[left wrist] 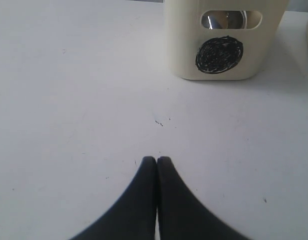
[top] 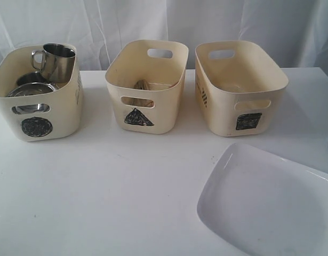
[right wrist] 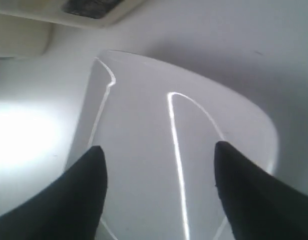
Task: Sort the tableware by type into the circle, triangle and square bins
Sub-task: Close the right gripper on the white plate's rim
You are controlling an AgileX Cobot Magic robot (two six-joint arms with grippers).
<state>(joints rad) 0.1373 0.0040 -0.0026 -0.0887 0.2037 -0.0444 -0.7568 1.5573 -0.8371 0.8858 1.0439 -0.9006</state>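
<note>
**Plate (top: 270,208) sits out front, bins in a row behind**

Triangle bin (top: 146,90) stands mid-row on the white surface (top: 126,181). Something slender and brownish leans inside it, glimpsed over the rim and through the handle cut-out, and I can't tell the pieces apart. To its left is the circle bin (top: 38,98), with a steel mug (top: 56,60) upright on top. More shiny steel curves sit beneath the mug, hard to separate. To the triangle bin's right is the square bin (top: 241,88), its floor pale and unreadable. The white plate lies nearer the camera, right of the triangle bin, cut off by the frame edge. The right hand (right wrist: 159,155) hovers over the plate, fingers spread wide. The left hand (left wrist: 157,161) has its tips pressed together, empty, above bare surface facing the circle bin.
</note>
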